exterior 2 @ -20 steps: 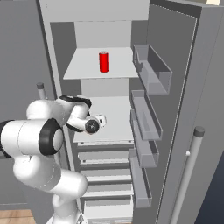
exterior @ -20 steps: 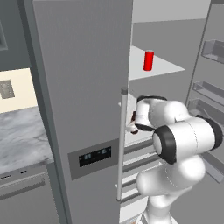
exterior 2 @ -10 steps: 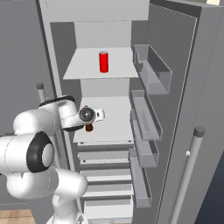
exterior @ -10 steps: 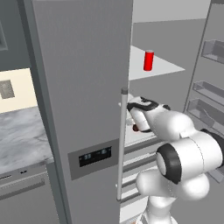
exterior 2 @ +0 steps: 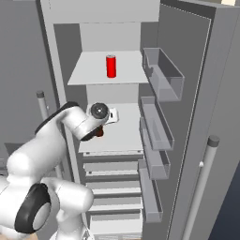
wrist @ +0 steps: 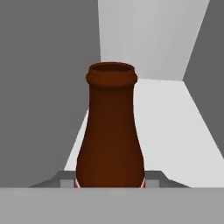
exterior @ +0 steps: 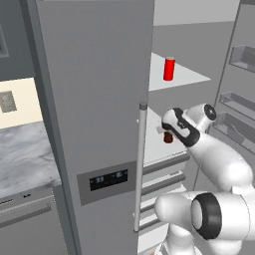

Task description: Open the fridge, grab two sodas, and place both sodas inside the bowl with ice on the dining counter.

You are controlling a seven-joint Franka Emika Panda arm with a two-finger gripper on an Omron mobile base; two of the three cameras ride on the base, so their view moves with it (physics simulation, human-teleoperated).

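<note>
The fridge (exterior: 94, 99) has its right door (exterior 2: 220, 93) swung wide open, while the left door is closed. A brown bottle (wrist: 111, 131) stands upright between my fingers, just over the white middle shelf (exterior 2: 124, 133). My gripper (wrist: 111, 181) is shut on the bottle's lower body. The base views show the same bottle (exterior: 168, 138) (exterior 2: 99, 133) under the hand at the shelf's left front. A red can (exterior: 169, 68) (exterior 2: 111, 66) stands alone on the upper shelf. The bowl with ice and the dining counter are out of view.
Clear door bins (exterior 2: 161, 75) line the open door, close to the right of the shelves. Drawers (exterior 2: 112, 187) sit below the middle shelf. The closed door's bar handle (exterior: 141, 164) and display panel (exterior: 109, 178) are just left of my hand. A marble worktop (exterior: 25, 159) lies far left.
My elbow has dropped low and the forearm now reaches up into the fridge. The hand has turned and stays shut on the brown bottle at the middle shelf.
</note>
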